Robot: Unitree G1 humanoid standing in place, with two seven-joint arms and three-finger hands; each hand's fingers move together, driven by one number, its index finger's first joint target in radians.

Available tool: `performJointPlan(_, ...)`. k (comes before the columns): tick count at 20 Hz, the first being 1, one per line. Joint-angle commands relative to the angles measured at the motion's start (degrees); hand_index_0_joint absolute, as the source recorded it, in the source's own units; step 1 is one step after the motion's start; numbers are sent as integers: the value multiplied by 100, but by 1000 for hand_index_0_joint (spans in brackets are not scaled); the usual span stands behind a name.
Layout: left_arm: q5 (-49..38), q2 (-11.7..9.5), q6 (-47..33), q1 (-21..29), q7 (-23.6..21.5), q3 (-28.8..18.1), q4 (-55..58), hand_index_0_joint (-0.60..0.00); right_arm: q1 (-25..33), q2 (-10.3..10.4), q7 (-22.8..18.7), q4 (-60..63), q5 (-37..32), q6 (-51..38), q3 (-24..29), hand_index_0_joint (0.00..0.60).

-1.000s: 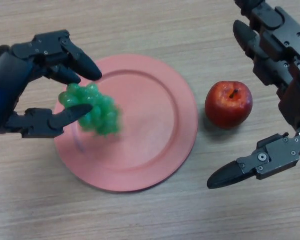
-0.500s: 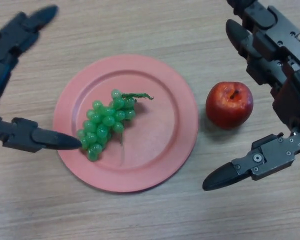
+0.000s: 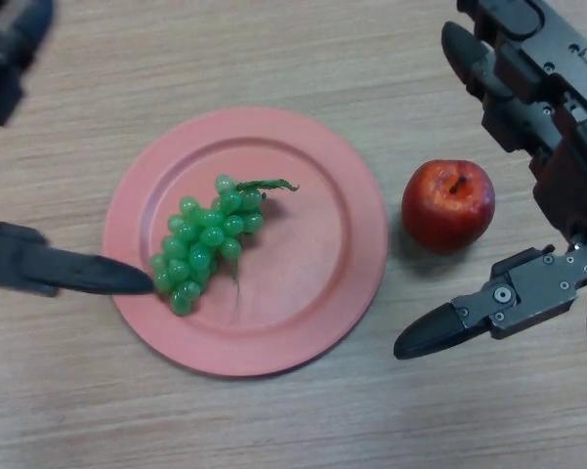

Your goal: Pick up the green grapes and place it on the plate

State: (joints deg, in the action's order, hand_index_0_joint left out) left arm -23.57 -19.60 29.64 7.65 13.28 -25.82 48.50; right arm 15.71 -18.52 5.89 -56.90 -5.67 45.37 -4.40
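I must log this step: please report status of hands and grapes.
Left hand open, beside grapes. Right hand open, idle near apple. Green grapes lying on plate. Nothing in the way.

Your single head camera looks steeply down, close over the table (image 3: 273, 59), plate (image 3: 352, 195) centred, hands at both edges.
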Motion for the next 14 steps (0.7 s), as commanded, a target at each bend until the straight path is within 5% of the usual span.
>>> performJointPlan(1,-1480,-462,-151,-75,-479,-791,322,0,264,69,88,-310,471,-593,207,0)
performJointPlan(7,-2917,-1079,210,-208,-1406,-1116,246,0,345,463,318,-310,731,-698,-5,0)
performJointPlan(14,-2824,-983,298,-318,-1588,-973,512,0,626,682,474,-285,1087,-436,-389,0)
